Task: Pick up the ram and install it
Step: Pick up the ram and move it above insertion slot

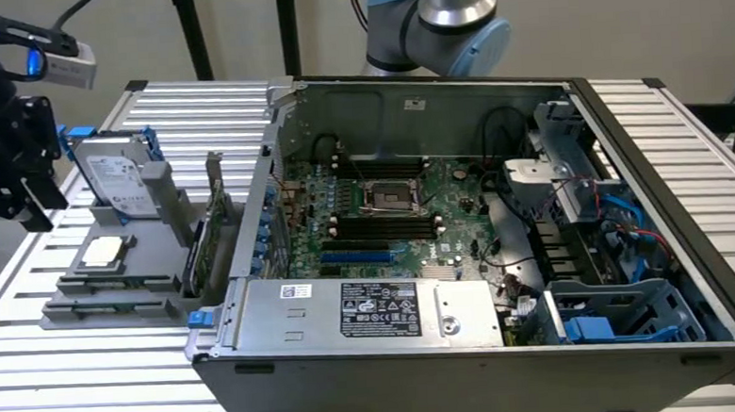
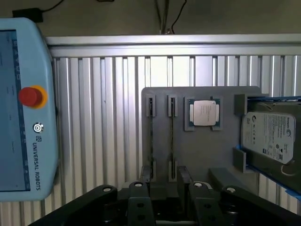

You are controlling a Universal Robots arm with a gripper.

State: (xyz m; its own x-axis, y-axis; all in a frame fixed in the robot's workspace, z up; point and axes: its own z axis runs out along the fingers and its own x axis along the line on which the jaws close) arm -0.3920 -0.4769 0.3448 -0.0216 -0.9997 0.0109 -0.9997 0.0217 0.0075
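Note:
Two ram sticks stand on edge in slots of a grey holder tray (image 2: 202, 155): one ram stick (image 2: 151, 136) and a second (image 2: 172, 136) beside it. In the exterior view the ram sticks (image 1: 96, 301) lie along the tray's near end. My gripper (image 2: 169, 205) hangs above the tray's edge near the sticks' ends, open, with nothing between its black fingers (image 2: 138, 200). In the exterior view the gripper (image 1: 25, 205) sits at the far left, above and left of the tray. The motherboard's black memory slots (image 1: 382, 226) lie inside the open computer case (image 1: 476, 351).
The tray also holds a square silver processor chip (image 2: 203, 113) and a hard drive (image 2: 268, 136). A green expansion card (image 1: 206, 243) stands between tray and case. A teach pendant (image 2: 23, 108) lies on the ribbed aluminium table (image 2: 103, 117). A power supply (image 1: 361, 310) fills the case's near left part in the exterior view.

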